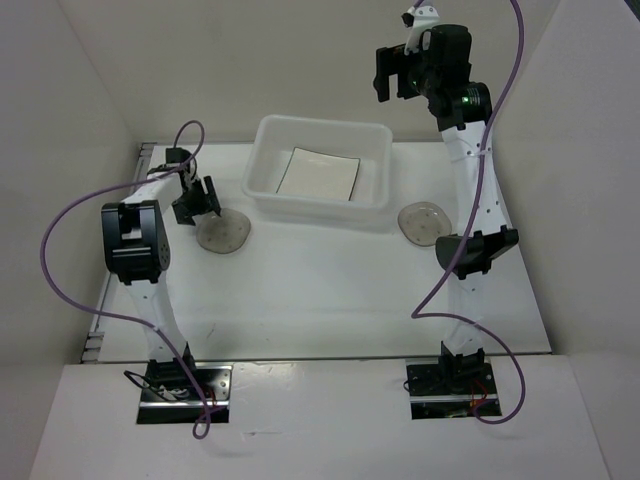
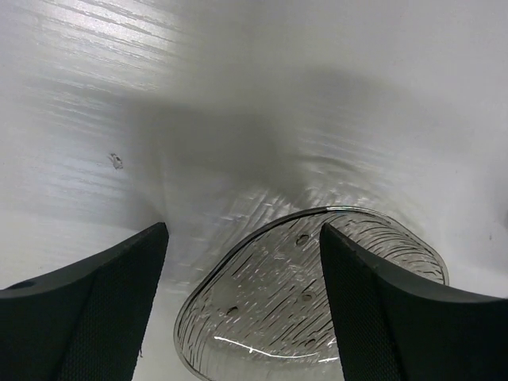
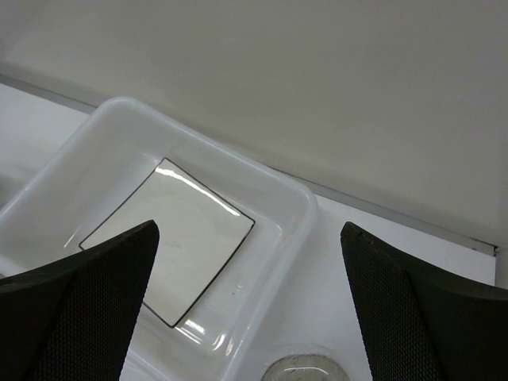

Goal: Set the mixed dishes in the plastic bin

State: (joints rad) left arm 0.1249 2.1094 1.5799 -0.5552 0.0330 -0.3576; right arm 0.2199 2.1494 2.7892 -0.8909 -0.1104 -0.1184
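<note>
the white-and-black left arm [image 1: 135, 240] folds at a raised elbow, and its black two-finger left gripper [image 1: 197, 203] hangs low, pointing down, fingers spread wide. the white-and-black right arm [image 1: 470, 185] stands stretched upward, with its black two-finger right gripper [image 1: 388, 75] held high, fingers likewise parted.

You've got the bin [image 1: 315, 207] upright at the back middle of the table [image 1: 320, 290]: a translucent white tub with rounded corners and a rolled rim. The square plate [image 1: 318, 173] lies flat on its floor, white with a thin dark rim, slightly askew to the walls. Two round, greyish, see-through dishes sit outside on the table. The left dish [image 1: 222, 232] is near the bin's front-left corner. The right dish [image 1: 424, 222] is just beside the front-right corner.
</note>
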